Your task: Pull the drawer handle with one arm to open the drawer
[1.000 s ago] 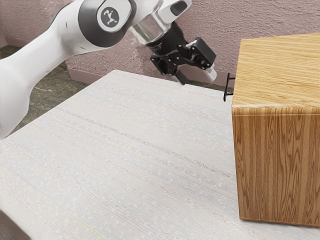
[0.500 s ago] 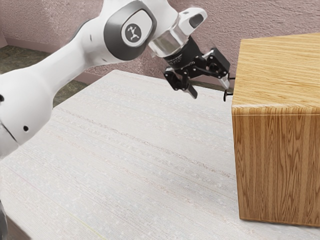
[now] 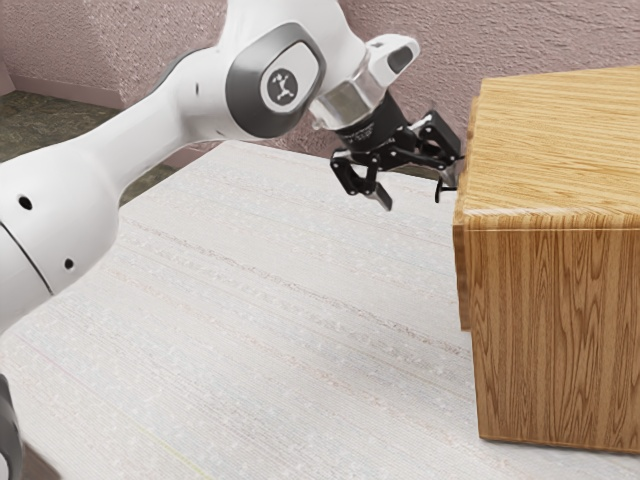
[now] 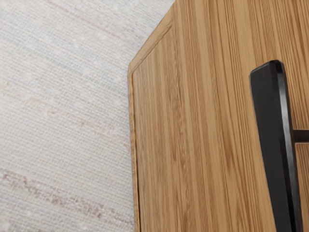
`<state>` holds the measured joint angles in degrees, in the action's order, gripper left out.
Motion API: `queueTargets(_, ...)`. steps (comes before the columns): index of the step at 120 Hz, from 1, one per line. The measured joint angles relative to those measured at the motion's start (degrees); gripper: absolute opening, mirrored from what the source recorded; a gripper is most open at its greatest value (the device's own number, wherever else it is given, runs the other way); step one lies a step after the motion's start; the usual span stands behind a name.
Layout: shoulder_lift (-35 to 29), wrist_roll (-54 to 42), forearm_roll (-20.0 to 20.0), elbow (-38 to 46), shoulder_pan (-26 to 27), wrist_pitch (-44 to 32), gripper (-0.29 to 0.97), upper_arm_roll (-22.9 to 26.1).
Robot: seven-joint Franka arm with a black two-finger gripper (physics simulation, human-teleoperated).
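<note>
wall point(image 3: 100, 40): pink stucco | floor point(image 3: 30, 125): dark, perhaps stone | table point(image 3: 250, 330): pale

Pale, faintly streaked tabletop point(image 3: 250, 300) point(image 4: 58, 96), rough pink stucco wall point(image 3: 90, 40) behind the tabletop's far edge, dark mottled floor point(image 3: 40, 115) beyond its far corner.

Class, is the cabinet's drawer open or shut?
Slightly open: the drawer front juts out beyond the wooden cabinet body below it.

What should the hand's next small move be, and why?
Probably draw the hand toward the exterior view's left, away from the cabinet. The open hand sits at the handle, and the drawer front stands only slightly out of the cabinet, so the drawer is barely open.
</note>
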<state>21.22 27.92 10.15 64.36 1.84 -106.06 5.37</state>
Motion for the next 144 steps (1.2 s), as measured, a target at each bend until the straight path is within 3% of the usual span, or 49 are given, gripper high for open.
queueTargets(28,-2.4,1.5,-2.4,1.2,-0.5,0.2,0.68,-0.1)
queueTargets(69,-10.8,2.7,-4.2,8.4,-0.5,0.7,0.68,-0.2)
queueTargets(144,-9.4,3.8,-4.3,8.2,-0.4,-0.3,0.68,1.6)
